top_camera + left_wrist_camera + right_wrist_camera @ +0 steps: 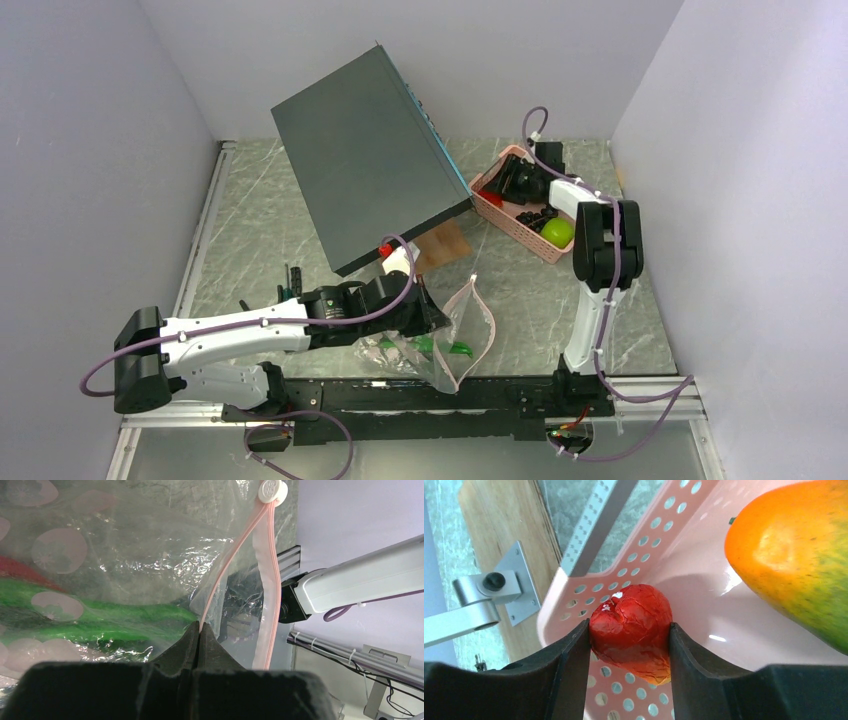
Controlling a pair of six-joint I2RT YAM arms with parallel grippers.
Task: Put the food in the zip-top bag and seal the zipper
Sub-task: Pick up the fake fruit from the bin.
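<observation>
The clear zip-top bag (pixel 455 340) lies near the front, mouth open, with green pods (pixel 100 615) and a red piece inside. My left gripper (pixel 199 630) is shut on the bag's pink zipper strip (pixel 265 580) and holds one lip of the mouth up. My right gripper (pixel 630 630) is over the far end of the pink basket (pixel 520 225) and is shut on a small wrinkled red piece (pixel 631 630). The orange-green mango (pixel 794 555) lies beside it in the basket. Black grapes (pixel 535 217) and a lime-green fruit (pixel 557 232) sit in the basket.
A large dark tilted panel (pixel 365 155) stands over the table's middle, on a wooden base (pixel 440 245). Small tools (pixel 290 280) lie just behind my left arm. White walls close in on both sides. A metal rail (pixel 400 395) runs along the near edge.
</observation>
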